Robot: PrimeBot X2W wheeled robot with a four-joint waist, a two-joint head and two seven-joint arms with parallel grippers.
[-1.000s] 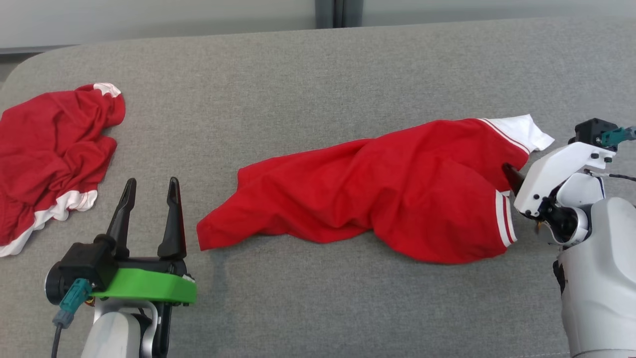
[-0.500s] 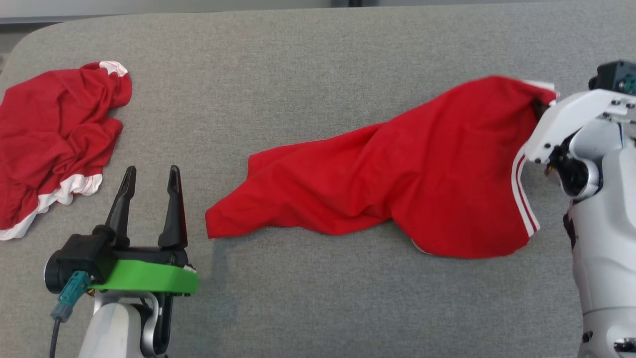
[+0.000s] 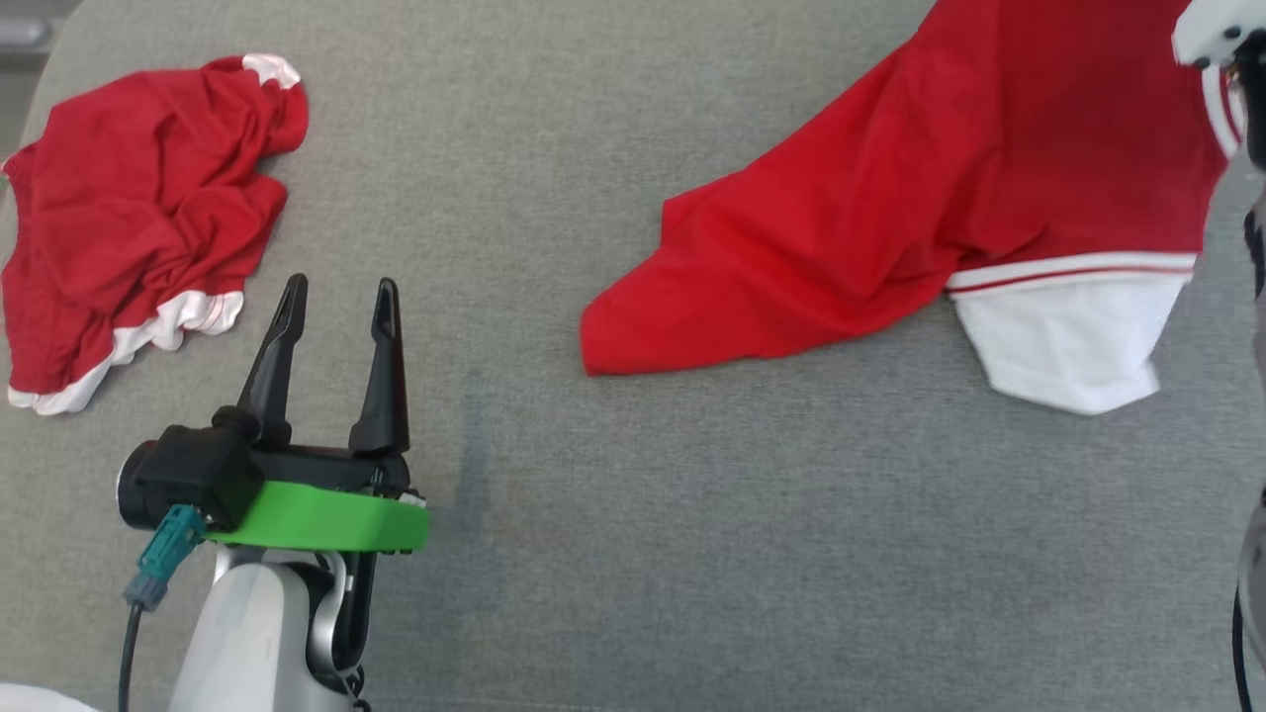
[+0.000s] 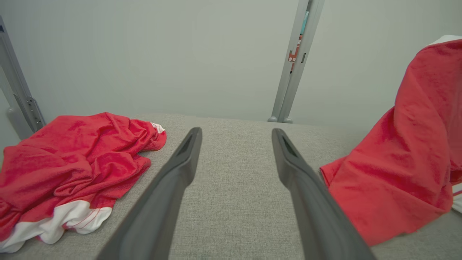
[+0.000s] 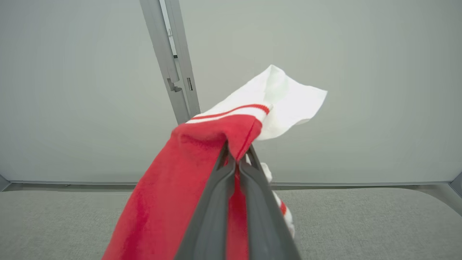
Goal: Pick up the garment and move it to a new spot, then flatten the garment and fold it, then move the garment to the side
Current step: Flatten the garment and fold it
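Note:
The garment (image 3: 949, 188) is red with a white, red-striped sleeve. It hangs from the upper right of the head view, its lower tail still on the grey table (image 3: 692, 554). My right gripper (image 5: 236, 155) is shut on a fold of the garment (image 5: 202, 159) near the white cuff, lifted above the table. In the left wrist view the garment (image 4: 400, 159) drapes at the right. My left gripper (image 3: 336, 297) stands open at the lower left, nothing between its fingers, well left of the garment's tail. Its fingers (image 4: 180, 169) point over bare table.
A second red and white garment (image 3: 138, 218) lies crumpled at the table's far left, just beyond my left gripper, seen too as a heap (image 4: 68, 162) in the left wrist view. A grey wall with a metal post (image 4: 292, 61) stands behind the table.
My right gripper has shut on the garment and lifted its right end up; the white sleeve now hangs down. The head view has shifted. My left gripper stays open.

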